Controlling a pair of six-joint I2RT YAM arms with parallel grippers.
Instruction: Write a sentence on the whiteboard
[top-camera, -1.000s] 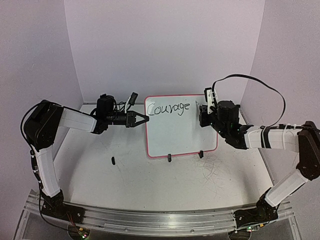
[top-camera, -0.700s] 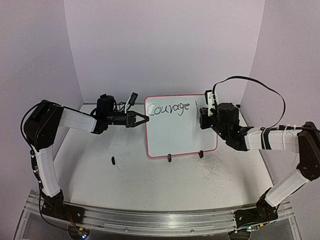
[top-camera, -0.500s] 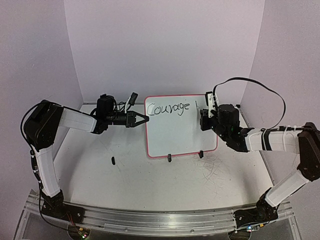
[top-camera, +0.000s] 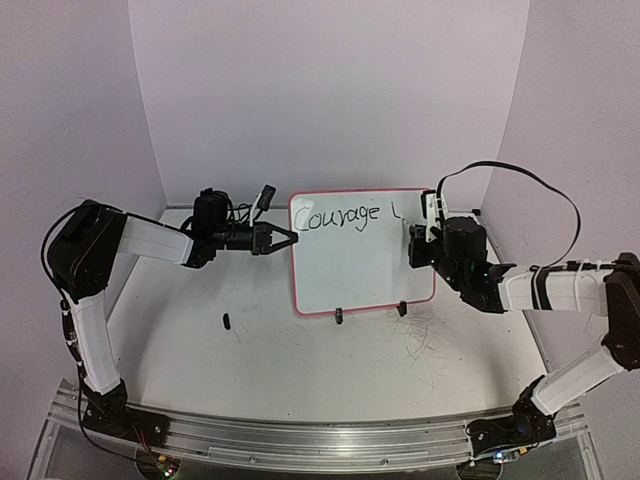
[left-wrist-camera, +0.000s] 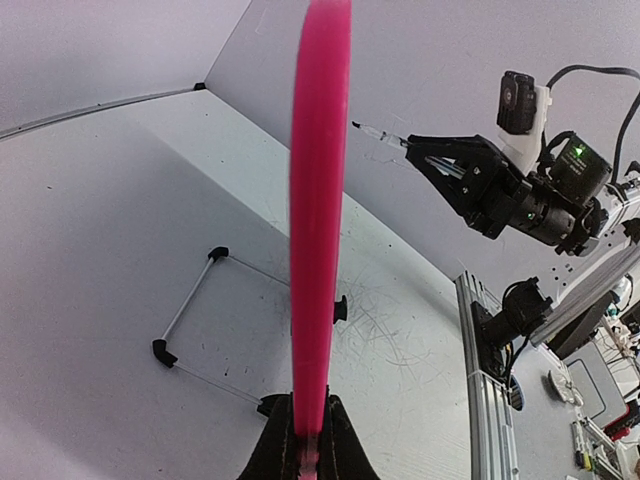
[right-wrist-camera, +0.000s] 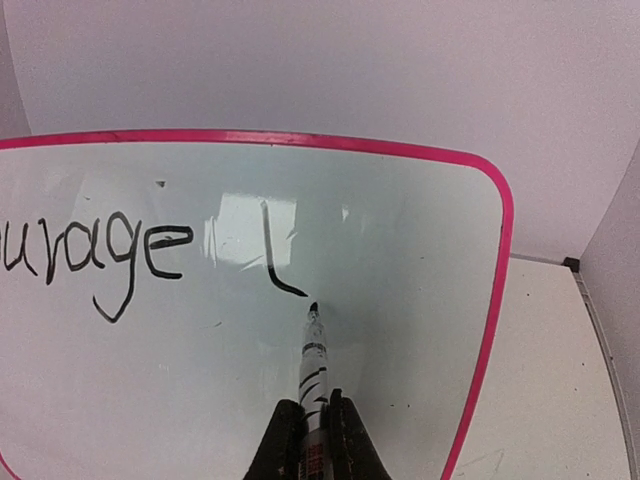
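Two arms are reaching in toward the whiteboard (top-camera: 360, 265), which is standing upright near the back of the tabletop (top-camera: 300, 380), propped on two small black clip feet (top-camera: 340, 316) at its lower edge. The board's glossy face is carrying the handwritten word "Courage" (top-camera: 340, 218), and to the right of that word an L-shaped stroke (right-wrist-camera: 275, 265).

The left arm (top-camera: 150, 240) is stretching in from the left side. Its jaws are pinching the pink frame at the board's upper left edge. In the left wrist view the frame (left-wrist-camera: 320, 200) is showing edge-on, rising straight up out of the closed jaws.

The right arm (top-camera: 560, 290) is coming in from the right side. Its jaws are gripping a marker (right-wrist-camera: 313, 355) with a striped barrel, closed narrowly around it. The marker's black tip is pointing at the board and sitting just past the end of the stroke's foot, slightly off the surface.

A small black piece (top-camera: 227, 321) is lying on the tabletop, in front of the board and to its left. Faint scribble marks (top-camera: 430, 335) are showing on the tabletop below the board's right corner.
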